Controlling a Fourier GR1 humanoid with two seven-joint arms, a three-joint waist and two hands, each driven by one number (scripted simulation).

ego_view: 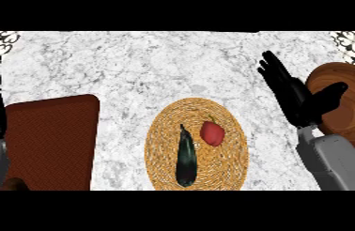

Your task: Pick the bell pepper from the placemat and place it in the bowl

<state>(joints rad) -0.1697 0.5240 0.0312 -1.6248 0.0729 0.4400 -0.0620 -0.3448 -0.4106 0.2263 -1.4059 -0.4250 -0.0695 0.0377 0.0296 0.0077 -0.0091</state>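
A red bell pepper [212, 133] lies on the round woven placemat [161, 131], right of its middle. Beside it on the left lies a dark eggplant [186, 156]. The wooden bowl [337, 80] sits at the right edge, partly cut off by the view. My right hand [297, 99] is open, fingers straight and pointing away, thumb over the bowl's rim. It hovers up and to the right of the pepper, apart from it. Only a dark sliver of my left hand [2, 115] shows at the left edge.
A dark red-brown rectangular mat [49, 141] lies at the left, close to my left forearm. The marble counter [139, 65] stretches behind the placemat. Patterned corners show at the far left and far right.
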